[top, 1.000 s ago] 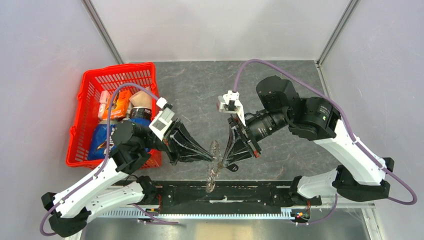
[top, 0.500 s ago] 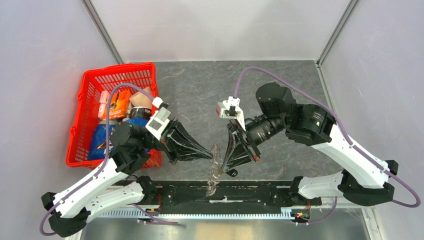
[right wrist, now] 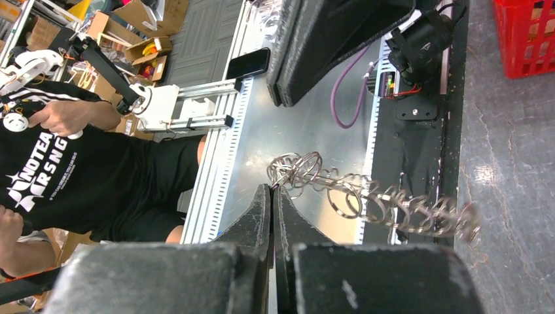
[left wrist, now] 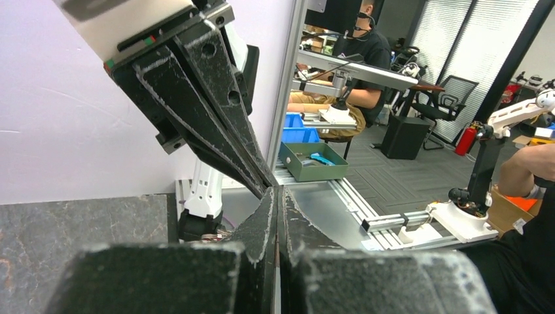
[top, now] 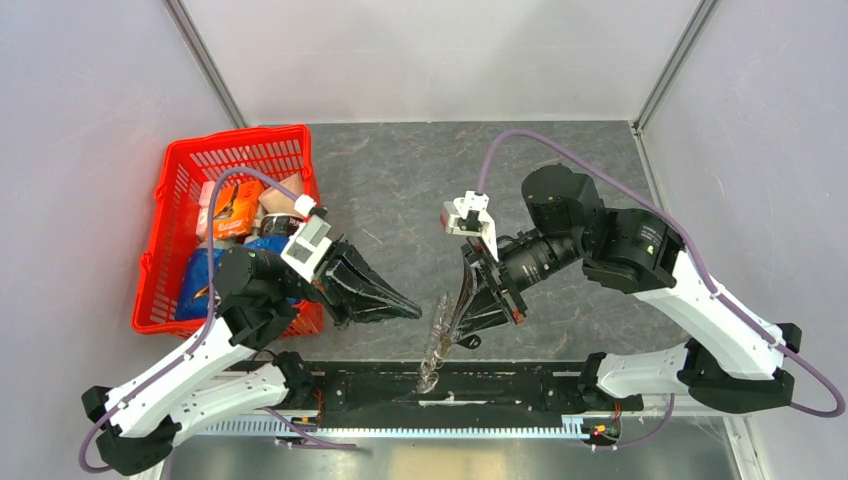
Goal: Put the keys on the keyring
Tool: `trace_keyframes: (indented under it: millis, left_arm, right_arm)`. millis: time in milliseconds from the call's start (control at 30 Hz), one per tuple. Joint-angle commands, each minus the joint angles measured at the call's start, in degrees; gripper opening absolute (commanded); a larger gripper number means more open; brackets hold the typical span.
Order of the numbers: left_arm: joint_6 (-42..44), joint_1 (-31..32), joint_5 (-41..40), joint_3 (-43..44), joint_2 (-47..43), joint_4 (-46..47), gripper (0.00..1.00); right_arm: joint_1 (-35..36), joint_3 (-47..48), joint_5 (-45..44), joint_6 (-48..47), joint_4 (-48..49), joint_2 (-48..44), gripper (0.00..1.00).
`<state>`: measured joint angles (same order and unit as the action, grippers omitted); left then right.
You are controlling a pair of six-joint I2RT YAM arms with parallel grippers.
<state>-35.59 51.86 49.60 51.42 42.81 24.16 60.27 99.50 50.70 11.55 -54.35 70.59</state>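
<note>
Overhead view: two robot arms meet above the near edge of a grey table (top: pixel 400 180). A red basket (top: pixel 165 210) of packets sits at 9 o'clock.

The right gripper (top: pixel 456 328) has its jaws pressed together on the keyring (top: pixel 434 350), a string of silvery wire loops held clear of the table. The right wrist view shows the pinch at one end of the string, with the rest trailing away sideways from the fingertips. From overhead, the keyring's long axis runs from roughly 1 o'clock to 7 o'clock. Its lower end reaches over the black rail (top: pixel 520 385) at the table's near edge.

The left gripper (top: pixel 413 311) is also closed, its fingers flat against each other with nothing visible between them. A small black key shows beside the right gripper's fingertips, but whether this gripper carries one cannot be told.

From the left fingertips, the keyring lies at 3 o'clock, just beside them and seemingly not touching. The left fingers point almost squarely across the keyring's long axis. The right arm already holds the ring, so the left is the free arm nearest to it. The next move likely depends on crossing that small gap to the upper loops.
</note>
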Motion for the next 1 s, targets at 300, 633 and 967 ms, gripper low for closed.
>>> trace_keyframes:
  millis: [300,633,967]
  left_arm:
    - [-0.99,-0.01,6.20,3.68,4.97,-2.18,0.42]
    - [-0.73,0.09,7.78,3.77,5.07,-3.01,0.42]
    - [0.96,0.09,7.38,3.94,4.00,-6.06,0.42]
  right_arm:
    - [0.20,9.68,2.64,-2.38,-3.34,3.73,0.00]
    - [0.19,10.17,1.57,-3.61,-5.24,3.97,0.00]
    - [0.20,11.45,0.53,-3.90,-6.47,4.42,0.00]
